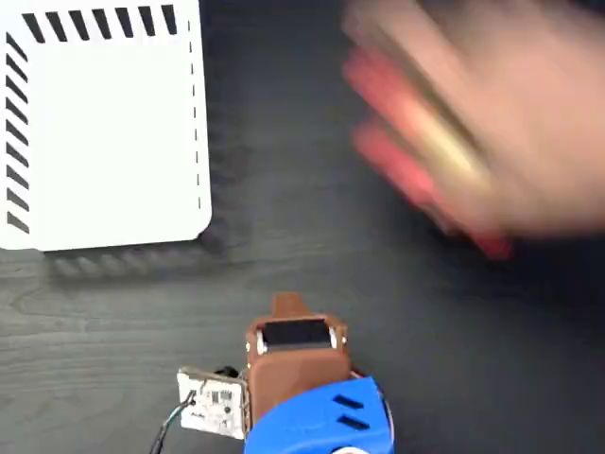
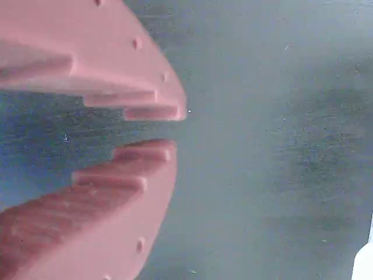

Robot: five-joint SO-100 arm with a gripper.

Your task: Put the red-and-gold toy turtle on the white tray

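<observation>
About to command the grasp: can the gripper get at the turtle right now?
Probably not yet. A person's blurred hand covers the red-and-gold toy turtle at upper right of the fixed view, while the gripper, slightly open and empty, sits far back.

A blurred person's hand (image 1: 492, 123) blocks the counter's (image 1: 284, 142) upper right. Dark counter between it and the white tray (image 1: 104, 142) lies open.

In the fixed view, tray (image 1: 104, 132) lies upper left, a blurred hand (image 1: 492, 123) upper right.
</observation>
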